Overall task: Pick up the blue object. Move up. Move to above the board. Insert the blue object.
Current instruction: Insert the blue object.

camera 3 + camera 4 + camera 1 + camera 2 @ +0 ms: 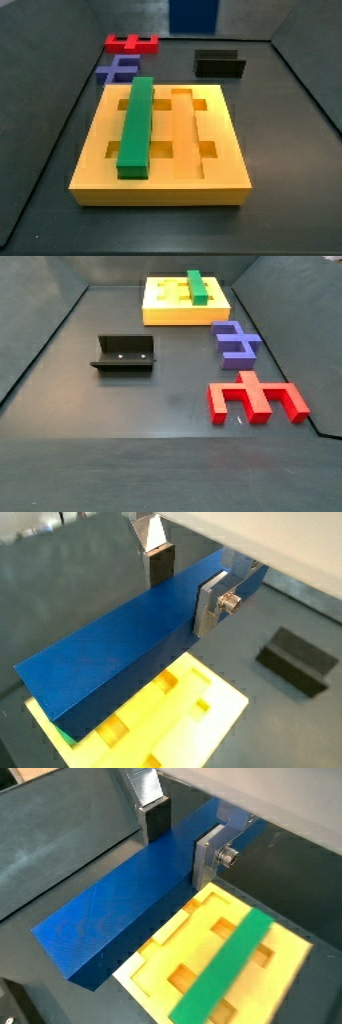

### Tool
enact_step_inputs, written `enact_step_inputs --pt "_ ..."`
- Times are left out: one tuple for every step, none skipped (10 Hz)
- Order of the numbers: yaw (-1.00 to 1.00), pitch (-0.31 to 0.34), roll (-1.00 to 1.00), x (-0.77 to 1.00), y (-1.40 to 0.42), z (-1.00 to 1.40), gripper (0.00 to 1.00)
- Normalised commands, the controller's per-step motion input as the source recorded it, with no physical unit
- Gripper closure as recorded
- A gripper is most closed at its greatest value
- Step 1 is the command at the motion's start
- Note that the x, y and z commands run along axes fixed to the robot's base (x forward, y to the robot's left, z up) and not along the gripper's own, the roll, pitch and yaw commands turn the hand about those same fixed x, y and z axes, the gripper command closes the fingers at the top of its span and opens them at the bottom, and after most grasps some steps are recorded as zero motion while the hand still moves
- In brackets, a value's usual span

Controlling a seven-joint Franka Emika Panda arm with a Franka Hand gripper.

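Note:
My gripper (185, 587) is shut on the blue object (114, 652), a long bright blue bar held between the two silver fingers; both wrist views show this grip (182, 840). The bar (114, 918) hangs high above the floor, beside and partly over the yellow board (201, 953). In a side view only the bar's lower end (194, 12) shows, far behind the board (167, 150). The gripper itself is out of both side views. The board (171, 304) carries a green bar (136, 125) in one long groove.
The dark fixture (221, 63) stands on the floor beyond the board, and also shows in a wrist view (297, 660). A purple-blue block (237, 341) and a red block (254, 398) lie beside the board. Grey walls enclose the floor.

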Motion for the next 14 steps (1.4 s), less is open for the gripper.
enact_step_inputs --pt "0.11 -0.120 0.28 0.42 -0.31 -0.61 1.00" --pt "0.16 -0.130 0.27 0.28 -0.34 -0.64 1.00" --pt "0.15 -0.100 0.29 0.23 -0.32 -0.62 1.00" --pt "0.12 -0.144 0.26 0.01 -0.24 -0.69 1.00" --pt "0.03 -0.176 0.07 0.00 -0.05 -0.81 1.00" --pt "0.01 -0.163 0.00 0.00 0.00 -0.89 1.00" --pt "0.00 -0.194 -0.07 -0.08 0.00 -0.80 1.00" --pt "0.00 -0.174 -0.12 -0.01 0.00 -0.75 1.00" --pt "0.00 -0.179 -0.11 0.00 0.00 -0.70 1.00" --pt "0.07 -0.224 0.00 -0.14 -0.01 -0.55 1.00" --pt "0.11 -0.206 0.01 0.00 -0.02 -0.56 1.00" --pt "0.11 -0.140 0.12 0.00 -0.04 -0.53 1.00" --pt "0.05 -0.023 0.24 0.05 0.00 -0.38 1.00" --pt "0.04 -0.006 0.25 0.00 -0.02 -0.37 1.00"
